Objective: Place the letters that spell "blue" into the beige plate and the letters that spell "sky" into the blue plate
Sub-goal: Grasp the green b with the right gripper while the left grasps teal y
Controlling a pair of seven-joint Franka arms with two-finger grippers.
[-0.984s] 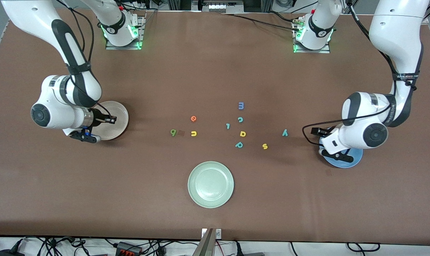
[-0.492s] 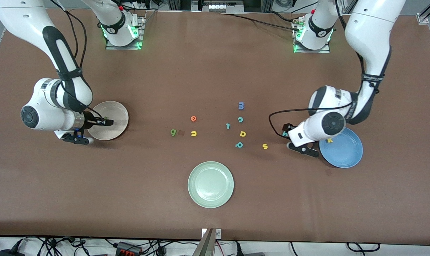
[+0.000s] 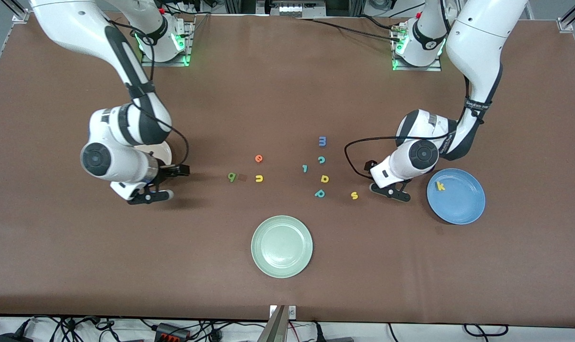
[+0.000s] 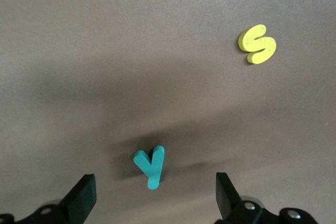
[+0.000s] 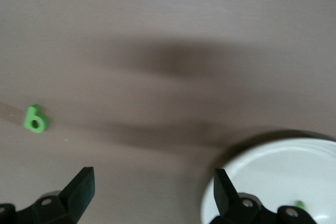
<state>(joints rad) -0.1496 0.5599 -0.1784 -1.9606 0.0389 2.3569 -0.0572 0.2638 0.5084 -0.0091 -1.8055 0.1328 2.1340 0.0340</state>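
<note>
Front view: yellow k (image 3: 440, 186) on blue plate (image 3: 463, 206).

Front view: high, facing the robots, whole table (image 3: 287, 285). Wrist views: close, looking down. Shared: yellow s (image 3: 354, 195) (image 4: 257, 43); light-green b (image 3: 231, 176) (image 5: 35, 118).

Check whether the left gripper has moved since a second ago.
Yes. The left gripper left the blue plate and now hangs open over the teal y.
</note>
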